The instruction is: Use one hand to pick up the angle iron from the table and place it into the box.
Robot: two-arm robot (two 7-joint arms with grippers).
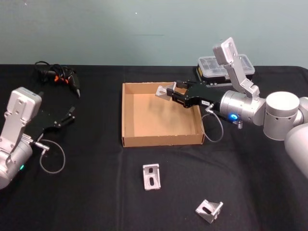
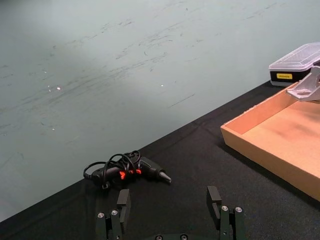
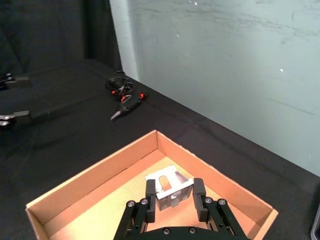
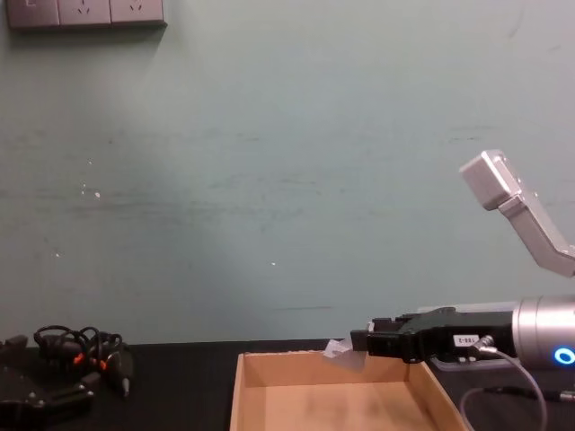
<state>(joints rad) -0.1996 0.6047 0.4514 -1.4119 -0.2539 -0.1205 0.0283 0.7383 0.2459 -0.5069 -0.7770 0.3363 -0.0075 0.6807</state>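
Nearest, toward the near right corner of the flat black matte bench (image 1: 96,202): first spare iron (image 1: 209,211), a grey slotted metal angle bracket lying loose. Just past it, mid-bench, is the second spare iron (image 1: 151,176), same kind, also loose.

At the left edge the black left hand (image 1: 71,115) is parked and released, holding nothing.

In the middle sits the shallow tan cardboard box (image 1: 161,140), open-topped, floor bare.

The black right hand (image 1: 169,92) with the white label comes in from the right over the box's far right part. It is clenched on the grey slotted angle iron (image 3: 169,186). The iron hangs inside the rim near the far wall, about rim height, and seems clear of the cardboard.

Step, by my read: the release.
- Lower first so the iron is close to the floor; a drop from rim height could bounce or lean on a wall.
- Keep it off the far and right walls.
- Open fully, then lift straight up so the fingers don't drag it.

At the far edge are a clear-lidded black plastic case (image 1: 207,65) and a black corded tool (image 1: 57,76). Neither is involved.
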